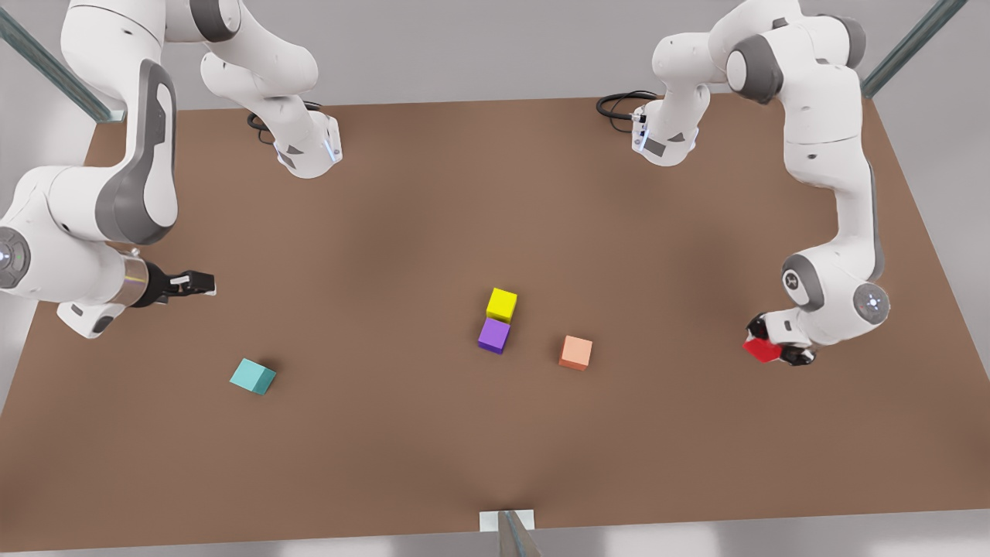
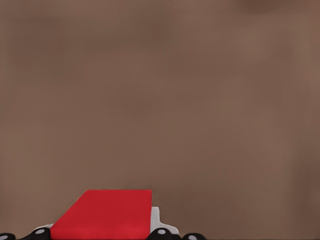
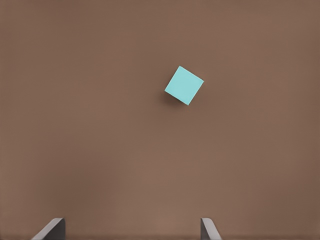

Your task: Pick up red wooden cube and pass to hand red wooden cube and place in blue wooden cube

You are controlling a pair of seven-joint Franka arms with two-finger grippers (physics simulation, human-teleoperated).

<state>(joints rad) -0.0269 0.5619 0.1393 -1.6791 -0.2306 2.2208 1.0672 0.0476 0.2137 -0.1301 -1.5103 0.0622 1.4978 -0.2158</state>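
The red wooden cube (image 1: 762, 350) is at the front view's right, with my left gripper (image 1: 767, 346) shut on it. In the left wrist view the red wooden cube (image 2: 105, 216) sits between the finger bases, with brown table beyond it. The blue wooden cube (image 1: 253, 377), teal in colour, rests on the table at the front view's lower left. My right gripper (image 1: 203, 283) hovers open above and behind it, at the far left. The right wrist view looks down on the blue wooden cube (image 3: 184, 85), which lies ahead of the spread fingertips (image 3: 50, 230).
A yellow cube (image 1: 502, 305) and a purple cube (image 1: 494, 336) touch each other mid-table. A pale orange cube (image 1: 576, 353) lies just to their right. The brown table (image 1: 433, 201) ends at a front edge with a small white bracket (image 1: 506, 522).
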